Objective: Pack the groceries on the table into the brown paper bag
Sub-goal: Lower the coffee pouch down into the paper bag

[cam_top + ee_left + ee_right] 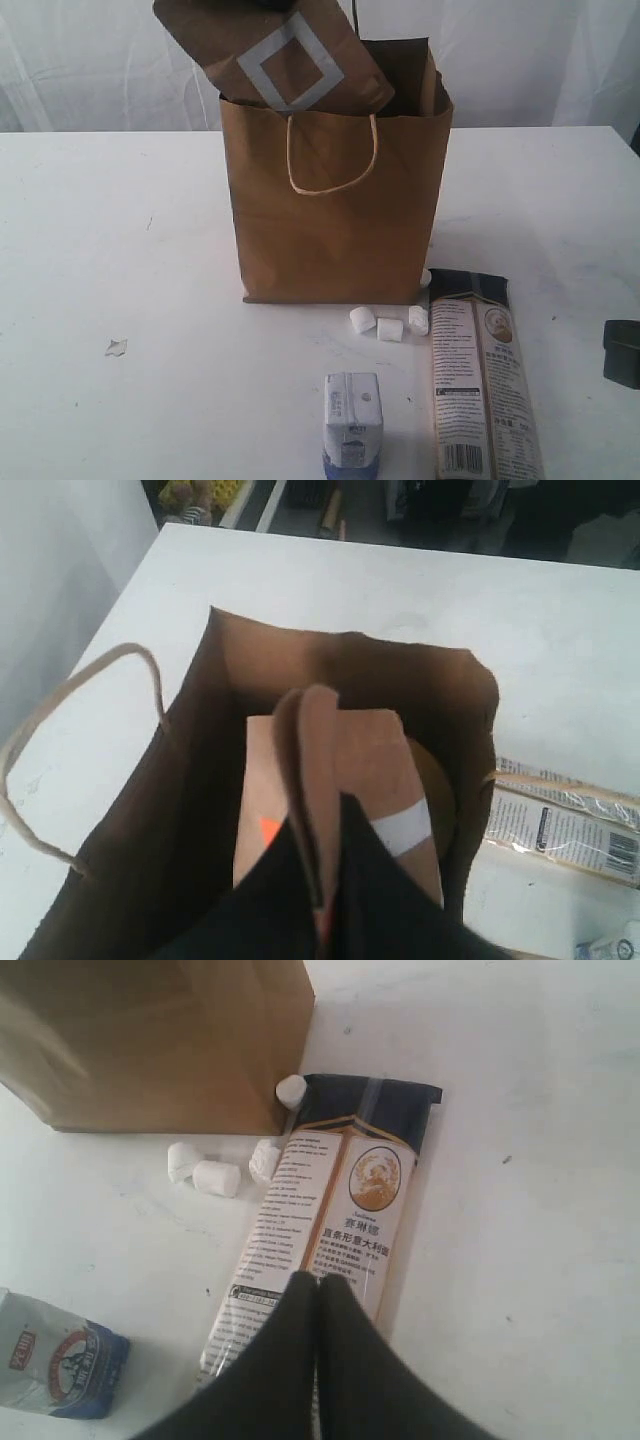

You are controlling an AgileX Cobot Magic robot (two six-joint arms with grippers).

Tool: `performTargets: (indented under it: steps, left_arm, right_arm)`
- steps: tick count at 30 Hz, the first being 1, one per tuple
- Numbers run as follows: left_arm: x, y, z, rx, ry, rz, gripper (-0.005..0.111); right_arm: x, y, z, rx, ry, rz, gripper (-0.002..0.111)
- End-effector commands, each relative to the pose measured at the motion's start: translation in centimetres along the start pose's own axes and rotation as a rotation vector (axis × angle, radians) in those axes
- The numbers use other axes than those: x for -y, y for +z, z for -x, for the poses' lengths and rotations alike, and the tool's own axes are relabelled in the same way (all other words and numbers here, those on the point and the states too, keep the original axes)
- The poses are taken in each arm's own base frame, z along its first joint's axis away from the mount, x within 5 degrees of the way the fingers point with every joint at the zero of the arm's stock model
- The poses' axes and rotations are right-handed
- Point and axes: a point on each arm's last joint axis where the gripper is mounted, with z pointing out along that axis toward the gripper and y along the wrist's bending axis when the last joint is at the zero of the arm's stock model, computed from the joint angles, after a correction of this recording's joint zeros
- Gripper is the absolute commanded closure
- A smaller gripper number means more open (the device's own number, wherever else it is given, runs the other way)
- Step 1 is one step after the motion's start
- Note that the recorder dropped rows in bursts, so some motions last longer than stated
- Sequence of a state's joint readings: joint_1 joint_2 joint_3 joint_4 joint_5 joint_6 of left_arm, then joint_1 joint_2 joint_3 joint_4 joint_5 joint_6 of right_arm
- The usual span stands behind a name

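Note:
The brown paper bag (330, 230) stands upright mid-table. A brown-orange pouch (280, 60) with a pale square mark hangs tilted over its mouth, lower end inside. My left gripper (320, 810) is shut on the pouch's (370, 770) top fold, above the bag's opening (350, 655). The long dark-topped packet (480, 380) lies flat to the bag's right front. My right gripper (318, 1282) is shut and empty over that packet (340, 1200). Small white marshmallows (389, 325) lie at the bag's foot. The white-blue carton (352, 420) stands near the front edge. Bottle, can and jar are hidden.
The white table (120, 230) carries a small scrap (116, 347) at the left front. One cream cord handle (330, 160) hangs on the bag's front, another (60, 730) loops outside the rim. My right gripper (621, 352) shows at the right edge.

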State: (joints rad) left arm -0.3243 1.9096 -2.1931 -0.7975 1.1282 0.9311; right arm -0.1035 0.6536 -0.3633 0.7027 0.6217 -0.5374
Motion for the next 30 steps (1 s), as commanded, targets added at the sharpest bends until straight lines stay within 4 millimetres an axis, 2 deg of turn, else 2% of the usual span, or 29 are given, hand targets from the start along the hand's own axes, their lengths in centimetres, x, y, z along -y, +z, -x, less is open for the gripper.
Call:
performTargets:
  steps: [1, 14, 22, 25, 30]
  left_arm:
    - [1.9, -1.3, 1.4, 0.045, 0.023, -0.076, 0.107]
    - [2.0, -1.4, 1.9, 0.072, 0.041, -0.054, 0.107]
    - [1.4, -0.9, 1.3, 0.047, 0.036, -0.034, 0.107]
    - [1.6, -0.9, 1.1, 0.025, 0.040, -0.053, 0.098]
    - [1.6, -0.9, 0.8, -0.016, 0.047, -0.058, 0.062]
  right_arm:
    - [-0.1, 0.0, -0.1, 0.000, 0.004, 0.006, 0.108]
    - [-0.1, 0.0, -0.1, 0.000, 0.004, 0.006, 0.108]
    - [-0.1, 0.0, -0.1, 0.000, 0.004, 0.006, 0.108]
    - [-0.1, 0.0, -0.1, 0.000, 0.004, 0.006, 0.108]
    - [-0.1, 0.0, -0.1, 0.000, 0.004, 0.006, 0.108]
